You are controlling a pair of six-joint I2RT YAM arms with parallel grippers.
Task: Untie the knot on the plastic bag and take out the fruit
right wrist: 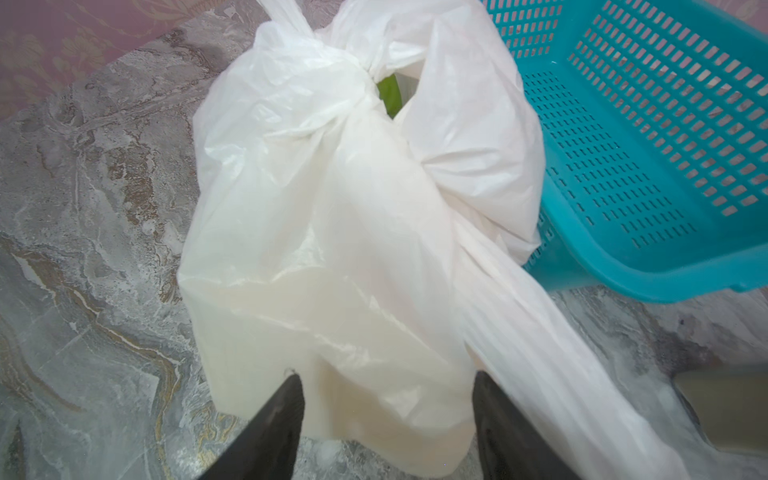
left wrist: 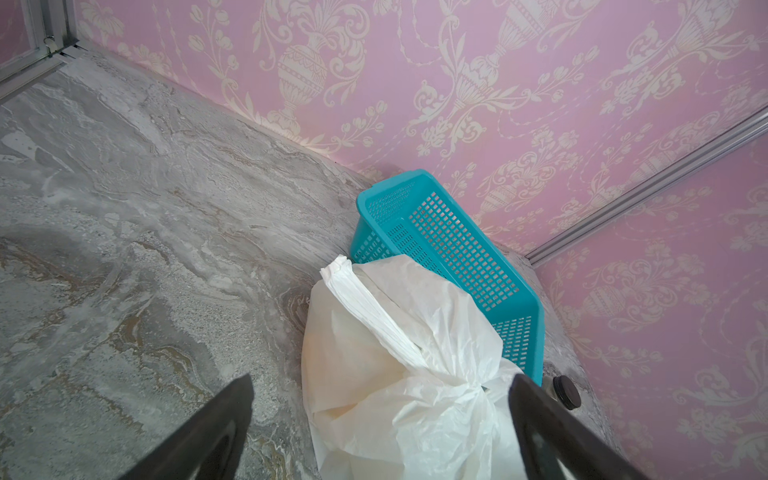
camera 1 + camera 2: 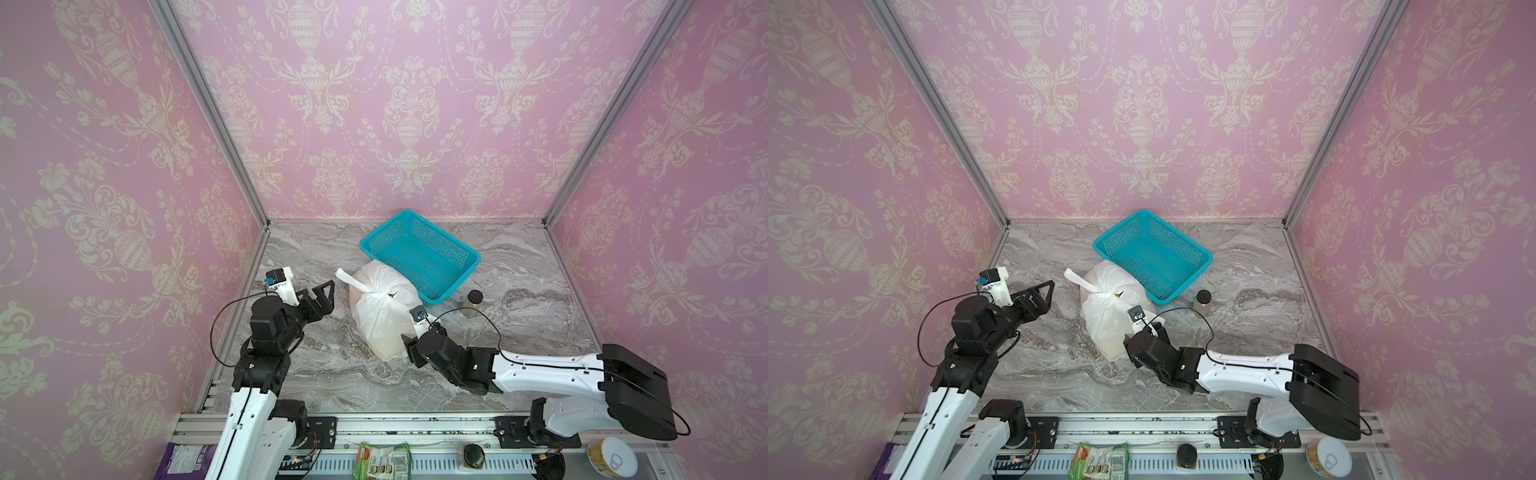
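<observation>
The plastic bag (image 3: 382,320) is thin white film, crinkly and a bit see-through with a soft sheen. It's bunched into tight wrinkles at the knot (image 1: 357,91). The sliver of fruit (image 1: 388,97) peeking out looks smooth and green. The basket (image 3: 384,237) is teal moulded plastic mesh, smooth with a slight shine. The counter (image 3: 532,299) is grey marble-look, veined, pretty matt. The walls (image 3: 415,62) are matt pink patterned paper with brushed metal frame strips (image 3: 208,112). The left gripper (image 3: 331,296) has matt black plastic jaws, and the arm shells (image 3: 540,374) are glossy white.

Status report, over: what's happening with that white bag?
Left end effector open, clear of plastic bag. Right end effector straddling bag, grip unclear. Knot tied, green fruit glimpsed inside. Teal basket against bag.
</observation>
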